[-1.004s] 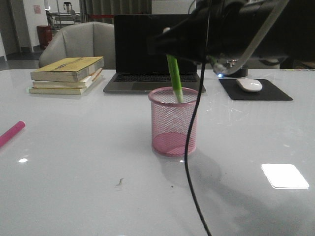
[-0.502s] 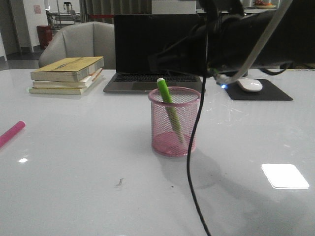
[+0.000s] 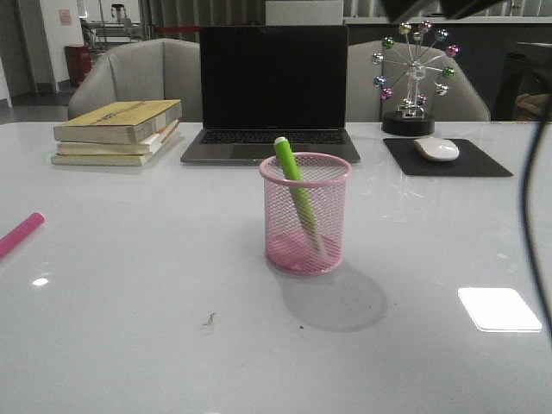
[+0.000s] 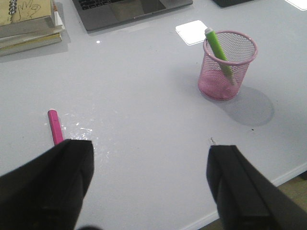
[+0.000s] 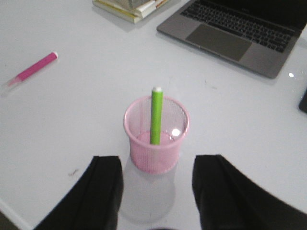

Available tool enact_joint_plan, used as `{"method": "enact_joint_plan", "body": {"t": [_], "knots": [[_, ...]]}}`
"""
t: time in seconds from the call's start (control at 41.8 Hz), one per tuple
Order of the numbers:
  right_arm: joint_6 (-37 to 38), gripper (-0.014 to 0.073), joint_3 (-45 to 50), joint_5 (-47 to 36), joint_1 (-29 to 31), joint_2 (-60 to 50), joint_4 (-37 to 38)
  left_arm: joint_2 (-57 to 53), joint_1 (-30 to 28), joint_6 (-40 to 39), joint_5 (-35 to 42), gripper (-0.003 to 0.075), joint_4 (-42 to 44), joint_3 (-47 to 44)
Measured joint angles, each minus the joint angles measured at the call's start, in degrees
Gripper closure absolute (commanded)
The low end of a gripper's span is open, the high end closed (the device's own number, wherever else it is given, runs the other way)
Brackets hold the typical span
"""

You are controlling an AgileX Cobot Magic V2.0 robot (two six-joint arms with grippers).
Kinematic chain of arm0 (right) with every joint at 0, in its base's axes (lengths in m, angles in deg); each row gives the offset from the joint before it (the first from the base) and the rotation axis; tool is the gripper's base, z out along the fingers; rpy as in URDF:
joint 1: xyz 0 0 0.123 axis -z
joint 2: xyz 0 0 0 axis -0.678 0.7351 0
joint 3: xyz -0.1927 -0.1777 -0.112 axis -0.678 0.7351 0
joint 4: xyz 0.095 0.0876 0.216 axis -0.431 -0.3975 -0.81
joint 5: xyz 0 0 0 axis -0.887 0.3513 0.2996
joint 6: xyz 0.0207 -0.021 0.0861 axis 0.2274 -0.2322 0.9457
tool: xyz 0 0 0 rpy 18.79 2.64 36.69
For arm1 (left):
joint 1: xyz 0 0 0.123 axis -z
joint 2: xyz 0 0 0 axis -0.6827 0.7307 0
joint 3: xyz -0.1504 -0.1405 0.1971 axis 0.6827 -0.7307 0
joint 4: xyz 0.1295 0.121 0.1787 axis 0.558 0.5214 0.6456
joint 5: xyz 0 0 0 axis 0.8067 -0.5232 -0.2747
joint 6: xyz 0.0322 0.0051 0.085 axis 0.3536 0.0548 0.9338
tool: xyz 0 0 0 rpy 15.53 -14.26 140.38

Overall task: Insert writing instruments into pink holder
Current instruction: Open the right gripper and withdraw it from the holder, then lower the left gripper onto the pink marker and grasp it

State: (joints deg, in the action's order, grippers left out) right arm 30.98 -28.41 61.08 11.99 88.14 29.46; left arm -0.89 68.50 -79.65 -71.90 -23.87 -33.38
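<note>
One pen (image 3: 296,194) leaning inside holder (image 3: 305,216); other pen (image 3: 21,234) far left on table (image 3: 129,328).

both gripper ends, left gripper (image 4: 148,189) and right gripper (image 5: 156,194), show broad matte-black fingers with rounded edges

Green pen (image 3: 296,194) now released, leaning inside the pink holder (image 3: 305,216) with its cap above the rim. Right gripper (image 5: 156,191) withdrawn up and away, fingers spread and empty; laptop screen (image 3: 273,78) and Ferris-wheel ornament (image 3: 414,78) near the desk's far edge uncovered.
</note>
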Motion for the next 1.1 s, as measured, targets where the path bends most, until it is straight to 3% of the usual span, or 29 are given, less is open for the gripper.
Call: {"method": "enact_joint_plan", "body": {"t": [0.167, 0.311, 0.597, 1.099], "knots": [[0.00, 0.0140, 0.00, 14.32, 0.00, -10.54, 0.83, 0.00, 0.00, 0.00, 0.00, 0.0171, 0.00, 0.00], [0.00, 0.0140, 1.47, 20.70, 0.00, -18.09, 0.92, 0.00, 0.00, 0.00, 0.00, 0.0171, 0.00, 0.00], [0.00, 0.0140, 9.64, 23.35, 0.00, -28.32, 0.92, 0.00, 0.00, 0.00, 0.00, 0.0171, 0.00, 0.00], [0.00, 0.0140, 10.26, 23.91, 0.00, -29.39, 0.92, 3.65, -1.05, 0.00, 1.03, 0.0171, 0.47, 1.09]]}}
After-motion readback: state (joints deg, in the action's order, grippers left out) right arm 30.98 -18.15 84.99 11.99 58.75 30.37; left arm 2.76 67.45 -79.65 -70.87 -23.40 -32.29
